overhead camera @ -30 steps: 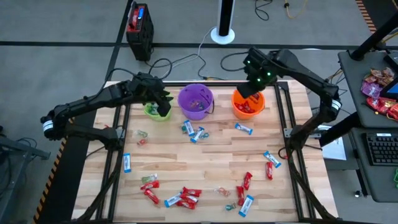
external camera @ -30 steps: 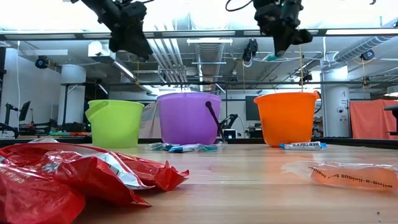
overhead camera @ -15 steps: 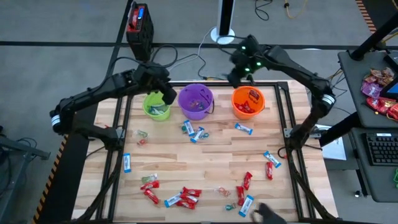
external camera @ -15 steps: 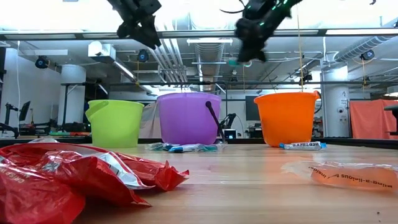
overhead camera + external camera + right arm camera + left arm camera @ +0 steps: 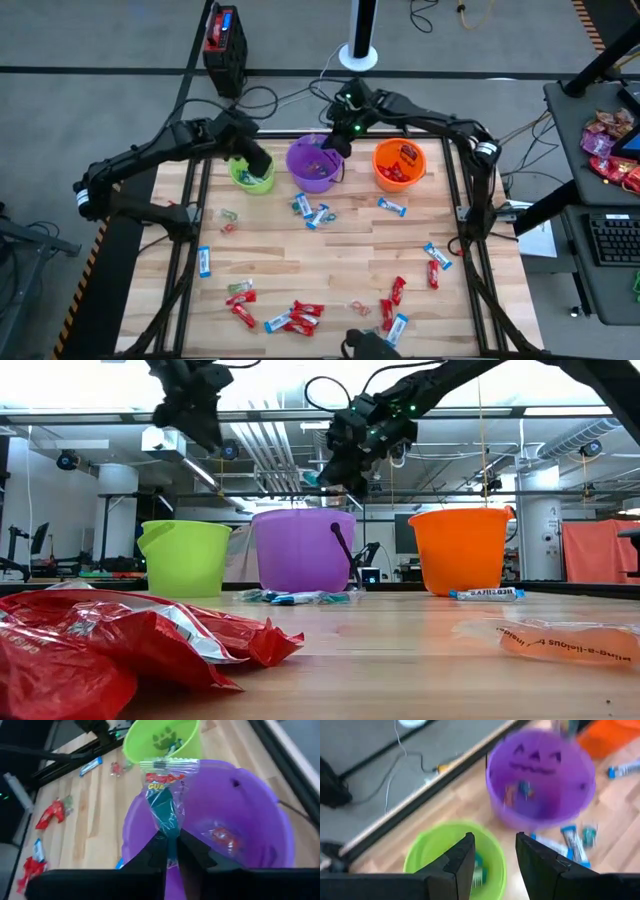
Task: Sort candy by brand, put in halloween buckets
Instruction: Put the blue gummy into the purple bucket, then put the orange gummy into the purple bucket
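Wood table (image 5: 340, 250) | right hand (image 5: 170, 851) clamps candy (image 5: 167, 795) | left hand (image 5: 492, 857) apart

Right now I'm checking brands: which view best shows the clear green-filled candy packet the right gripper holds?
The right wrist view: the clear green-filled candy packet hangs pinched in the right gripper over the purple plastic bucket, printing visible. The low view shows a teal speck; the high view shows it only faintly.

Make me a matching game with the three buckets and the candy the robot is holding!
Things:
1. green bucket
2. purple bucket
3. orange bucket
4. teal candy

Places:
A. pinched in the right gripper
B. under the left gripper
C. middle of the row
D. on the row's right end in the high view

Pairs: 1-B, 2-C, 3-D, 4-A
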`<action>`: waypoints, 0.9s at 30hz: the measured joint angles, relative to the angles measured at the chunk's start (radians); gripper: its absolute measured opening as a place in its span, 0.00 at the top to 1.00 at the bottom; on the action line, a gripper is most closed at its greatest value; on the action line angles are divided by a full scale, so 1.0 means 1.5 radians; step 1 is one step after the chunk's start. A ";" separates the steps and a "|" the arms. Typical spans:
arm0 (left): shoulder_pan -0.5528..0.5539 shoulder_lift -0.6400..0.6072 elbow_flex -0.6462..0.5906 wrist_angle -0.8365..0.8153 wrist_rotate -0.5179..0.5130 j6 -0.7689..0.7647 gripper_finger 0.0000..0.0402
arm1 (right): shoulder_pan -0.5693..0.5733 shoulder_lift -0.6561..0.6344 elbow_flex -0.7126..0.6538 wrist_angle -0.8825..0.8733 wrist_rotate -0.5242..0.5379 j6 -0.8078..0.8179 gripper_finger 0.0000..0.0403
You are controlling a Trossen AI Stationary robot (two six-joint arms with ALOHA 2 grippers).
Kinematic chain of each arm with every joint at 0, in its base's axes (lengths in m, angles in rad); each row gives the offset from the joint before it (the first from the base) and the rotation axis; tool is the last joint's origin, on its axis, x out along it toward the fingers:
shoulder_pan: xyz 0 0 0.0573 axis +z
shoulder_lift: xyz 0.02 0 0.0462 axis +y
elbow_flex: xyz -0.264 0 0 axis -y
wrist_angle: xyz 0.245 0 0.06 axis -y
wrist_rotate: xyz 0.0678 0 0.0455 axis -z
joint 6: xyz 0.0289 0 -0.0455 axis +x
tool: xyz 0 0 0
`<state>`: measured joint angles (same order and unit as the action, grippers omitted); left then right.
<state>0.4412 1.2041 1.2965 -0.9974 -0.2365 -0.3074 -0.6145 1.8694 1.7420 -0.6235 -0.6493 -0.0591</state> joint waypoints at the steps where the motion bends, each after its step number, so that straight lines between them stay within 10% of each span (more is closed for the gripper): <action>1: 0.000 -0.007 0.000 -0.022 0.008 -0.006 0.69 | 0.001 -0.002 0.000 -0.001 0.016 0.004 0.89; 13: -0.014 -0.064 -0.012 -0.202 0.030 -0.102 0.69 | 0.005 -0.004 0.000 -0.033 0.097 0.040 0.61; 27: -0.091 -0.079 -0.226 -0.210 0.121 -0.305 0.59 | 0.009 -0.068 0.004 -0.024 0.155 0.092 0.56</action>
<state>0.3044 1.0856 0.9579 -1.3131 -0.0543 -0.7655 -0.6017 1.7676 1.7485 -0.6601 -0.4169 0.0790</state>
